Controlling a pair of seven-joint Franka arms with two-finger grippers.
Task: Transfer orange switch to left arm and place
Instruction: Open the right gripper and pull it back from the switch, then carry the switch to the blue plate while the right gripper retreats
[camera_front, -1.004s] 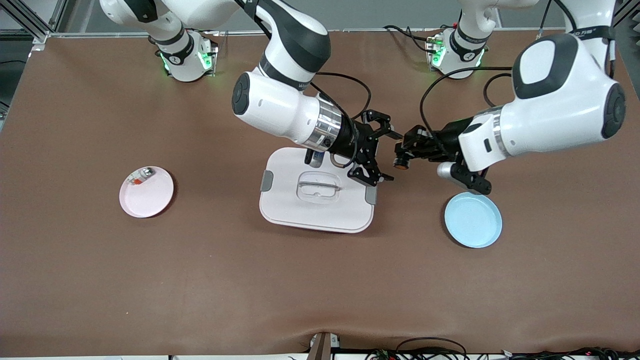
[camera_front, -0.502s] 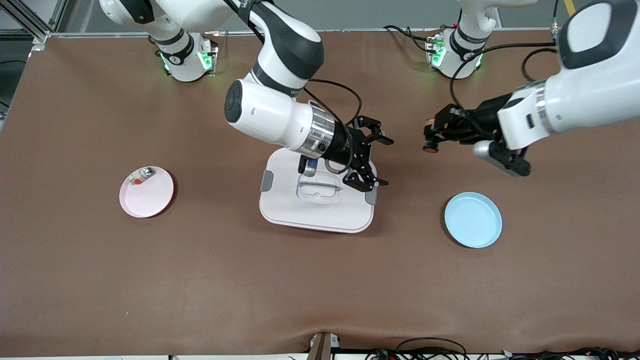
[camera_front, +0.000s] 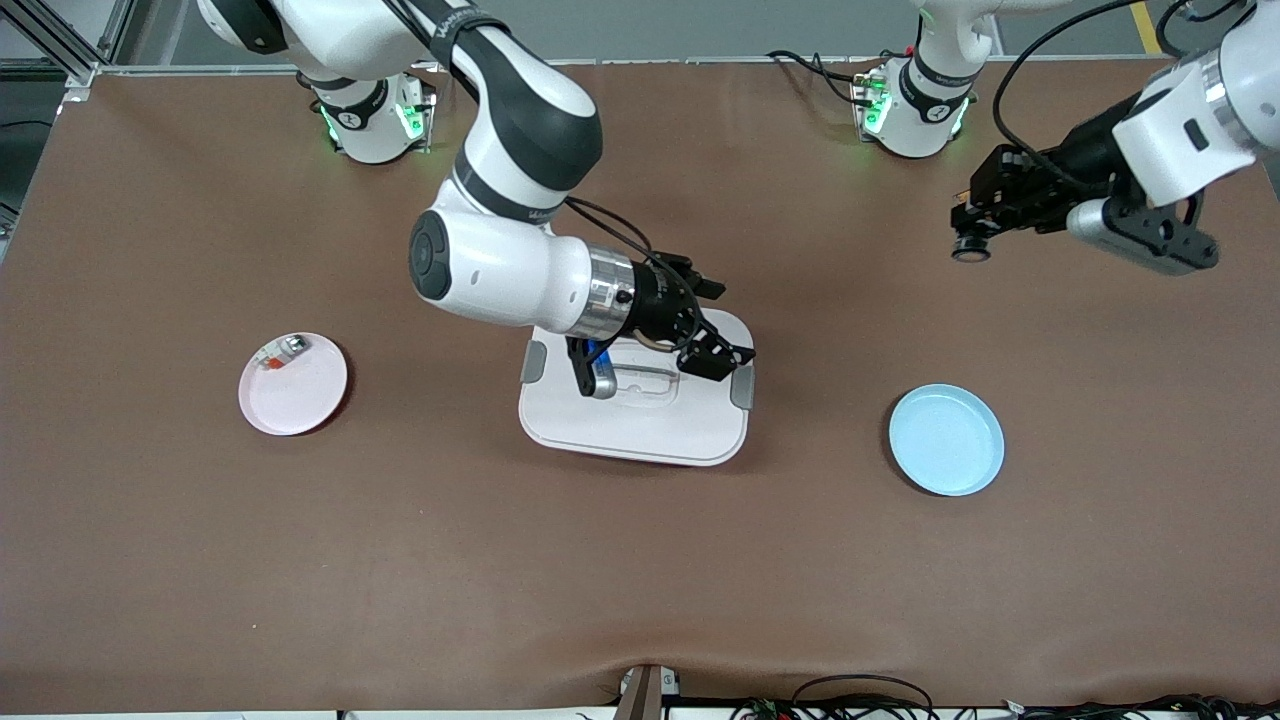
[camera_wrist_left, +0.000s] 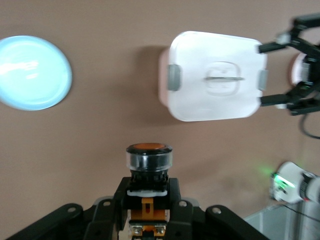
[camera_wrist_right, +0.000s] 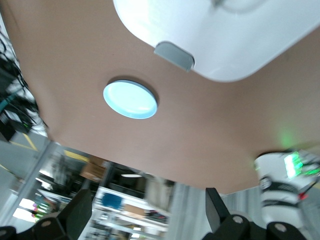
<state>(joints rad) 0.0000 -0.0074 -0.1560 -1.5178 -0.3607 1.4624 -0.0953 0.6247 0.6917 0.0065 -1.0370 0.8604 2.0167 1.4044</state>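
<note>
The orange switch (camera_front: 970, 247) is gripped by its body in my left gripper (camera_front: 985, 215), up in the air over bare table toward the left arm's end. In the left wrist view the switch (camera_wrist_left: 148, 162) points its orange cap outward, with the gripper (camera_wrist_left: 148, 212) shut on its orange-and-black body. The white box (camera_front: 640, 425) lies mid-table. My right gripper (camera_front: 722, 322) hangs open over the box's lid with nothing in it; its fingers (camera_wrist_right: 80, 215) stand wide apart.
A light blue plate (camera_front: 946, 440) lies toward the left arm's end, nearer the front camera than the switch. A pink plate (camera_front: 300, 395) with a small silvery part (camera_front: 283, 350) lies toward the right arm's end. Both bases stand along the table's back edge.
My left gripper has carried the switch away from the box, toward the left arm's end and its base. The right gripper has drawn back over the box's lid, still open.
</note>
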